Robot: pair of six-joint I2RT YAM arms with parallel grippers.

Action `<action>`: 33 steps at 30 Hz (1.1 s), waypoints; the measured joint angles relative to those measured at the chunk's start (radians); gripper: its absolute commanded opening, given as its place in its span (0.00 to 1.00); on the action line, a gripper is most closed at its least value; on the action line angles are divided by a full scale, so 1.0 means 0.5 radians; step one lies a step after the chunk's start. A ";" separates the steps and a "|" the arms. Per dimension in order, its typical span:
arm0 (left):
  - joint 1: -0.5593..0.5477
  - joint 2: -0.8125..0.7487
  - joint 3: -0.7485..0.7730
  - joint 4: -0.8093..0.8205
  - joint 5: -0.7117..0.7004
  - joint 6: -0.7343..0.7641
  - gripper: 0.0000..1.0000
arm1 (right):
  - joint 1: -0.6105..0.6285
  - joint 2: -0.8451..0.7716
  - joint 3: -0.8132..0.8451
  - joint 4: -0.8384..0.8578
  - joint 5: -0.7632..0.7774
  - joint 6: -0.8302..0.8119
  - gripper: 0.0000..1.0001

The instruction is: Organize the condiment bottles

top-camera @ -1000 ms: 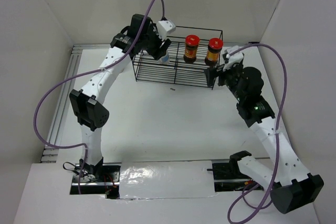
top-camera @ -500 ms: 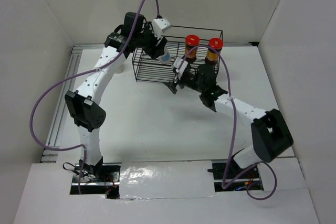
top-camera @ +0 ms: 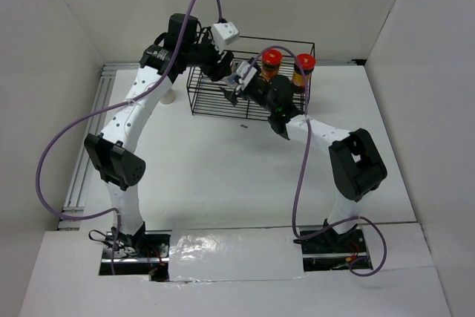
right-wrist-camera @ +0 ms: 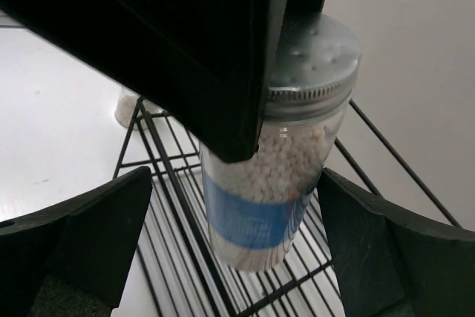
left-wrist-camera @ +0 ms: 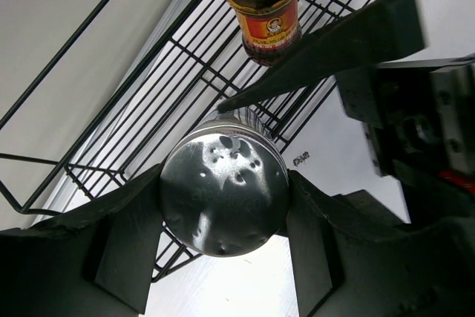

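While my left pincer [left-wrist-camera: 223, 197] pinches the blue-labelled, metal-lidded white bottle [right-wrist-camera: 256, 209] above the black wire rack [top-camera: 221, 106], my right pincer [right-wrist-camera: 234, 176] is spread. Two red-lidded brown jars [top-camera: 272, 56] [top-camera: 305, 59] already stand inside, far right.

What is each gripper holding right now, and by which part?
The left gripper grips the blue-labelled bottle by its metal lid. The right gripper is open close to it, holding nothing.

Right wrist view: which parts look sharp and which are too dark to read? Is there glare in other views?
Right wrist view: the blue-labelled bottle is sharp, the left claw's finger before it a black shape without detail. Left wrist view: glare patches on the bottle's metal lid. Top external view: even light, sheen on the strip at the near edge.
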 measured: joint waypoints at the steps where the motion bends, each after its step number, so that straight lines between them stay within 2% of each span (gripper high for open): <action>1: 0.002 -0.005 0.000 0.000 0.004 0.003 0.00 | 0.002 0.036 0.037 0.012 0.002 -0.001 0.97; 4: 0.002 -0.008 0.000 -0.004 0.012 0.005 0.00 | 0.008 0.121 0.103 0.043 0.004 -0.002 0.95; 7: 0.002 -0.008 0.000 -0.017 0.021 0.005 0.00 | 0.008 0.178 0.146 0.059 0.008 -0.009 0.81; 9: 0.005 -0.008 0.000 -0.029 0.018 0.005 0.00 | 0.007 0.207 0.175 0.060 0.027 -0.013 0.66; 10: 0.008 -0.008 0.000 -0.040 0.019 0.005 0.00 | 0.005 0.214 0.182 0.061 0.028 -0.009 0.54; 13: 0.009 -0.008 -0.001 -0.050 0.018 0.005 0.00 | 0.005 0.217 0.185 0.061 0.047 0.008 0.44; 14: 0.009 -0.008 -0.001 -0.050 0.018 0.005 0.05 | 0.006 0.219 0.188 0.058 0.047 0.015 0.40; 15: 0.009 -0.009 -0.001 -0.050 0.014 0.005 0.26 | 0.006 0.220 0.194 0.057 0.047 0.016 0.38; 17: 0.010 -0.009 -0.001 -0.043 -0.001 0.005 0.62 | 0.006 0.233 0.218 0.043 0.047 0.039 0.35; 18: 0.011 -0.009 -0.001 -0.040 -0.008 0.003 0.92 | 0.006 0.241 0.232 0.039 0.047 0.060 0.33; 19: 0.011 -0.009 -0.001 -0.032 -0.021 0.004 0.99 | 0.006 0.248 0.242 0.037 0.052 0.090 0.32; 23: 0.021 -0.016 0.002 0.055 -0.063 -0.038 0.99 | 0.018 0.295 0.310 -0.004 0.217 0.232 0.28; 33: 0.117 -0.117 0.097 0.126 -0.186 -0.285 0.99 | 0.111 0.455 0.508 -0.069 0.893 0.532 0.28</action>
